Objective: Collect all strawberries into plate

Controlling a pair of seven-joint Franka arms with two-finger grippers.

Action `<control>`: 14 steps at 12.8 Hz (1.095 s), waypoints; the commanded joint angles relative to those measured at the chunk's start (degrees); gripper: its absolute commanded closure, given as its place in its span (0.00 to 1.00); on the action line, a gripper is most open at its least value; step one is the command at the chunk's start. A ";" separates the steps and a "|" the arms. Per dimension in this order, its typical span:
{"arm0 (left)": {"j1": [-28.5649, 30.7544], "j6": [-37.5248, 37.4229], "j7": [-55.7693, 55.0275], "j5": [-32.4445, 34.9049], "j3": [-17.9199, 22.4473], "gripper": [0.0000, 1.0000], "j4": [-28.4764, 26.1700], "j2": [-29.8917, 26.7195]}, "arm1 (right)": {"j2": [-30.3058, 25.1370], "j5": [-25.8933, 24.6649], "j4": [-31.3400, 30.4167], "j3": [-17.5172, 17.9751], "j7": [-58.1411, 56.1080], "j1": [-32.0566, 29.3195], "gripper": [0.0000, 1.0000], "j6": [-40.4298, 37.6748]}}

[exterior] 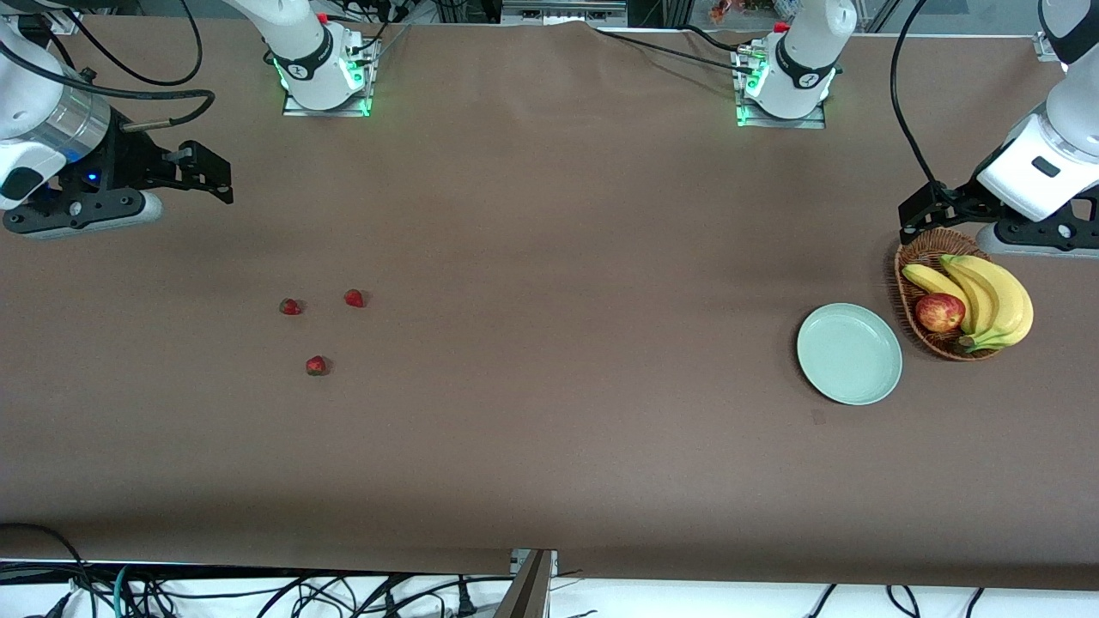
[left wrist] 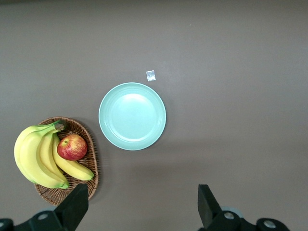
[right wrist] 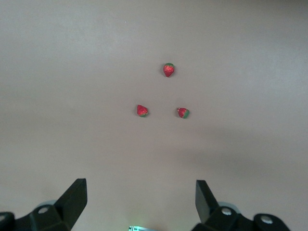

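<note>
Three strawberries lie loose on the brown table toward the right arm's end: one (exterior: pixel 291 306), one (exterior: pixel 354 298) and one (exterior: pixel 317 366) nearest the front camera. The right wrist view shows all three (right wrist: pixel 168 70) (right wrist: pixel 142 110) (right wrist: pixel 183 112). The pale mint-green plate (exterior: pixel 849 353) sits empty toward the left arm's end, beside the basket, and shows in the left wrist view (left wrist: pixel 132 116). My right gripper (exterior: pixel 219 178) (right wrist: pixel 140 186) is open and empty, up over bare table. My left gripper (exterior: pixel 917 219) (left wrist: pixel 142 195) is open and empty, up over the table by the basket.
A brown wicker basket (exterior: pixel 932 240) (left wrist: pixel 72 127) holds bananas (exterior: pixel 996 296) (left wrist: pixel 36 156) and a red-yellow apple (exterior: pixel 939 312) (left wrist: pixel 72 147). A small white scrap (left wrist: pixel 151 75) lies on the table beside the plate. A wide stretch of table separates the strawberries from the plate.
</note>
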 commanded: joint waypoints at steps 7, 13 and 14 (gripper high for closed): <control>0.17 -1.38 -0.21 1.16 -0.28 0.00 1.97 0.92 | -0.31 0.51 -0.04 0.13 -0.96 -0.07 0.01 -0.27; 0.17 -1.38 -0.21 1.16 -0.28 0.00 1.97 0.92 | 0.04 -1.07 0.05 0.04 -0.35 -0.69 0.01 0.69; 0.17 -1.38 -0.21 1.16 -0.28 0.00 1.97 0.92 | 0.04 -1.42 0.05 -0.13 -0.26 -0.86 0.01 1.05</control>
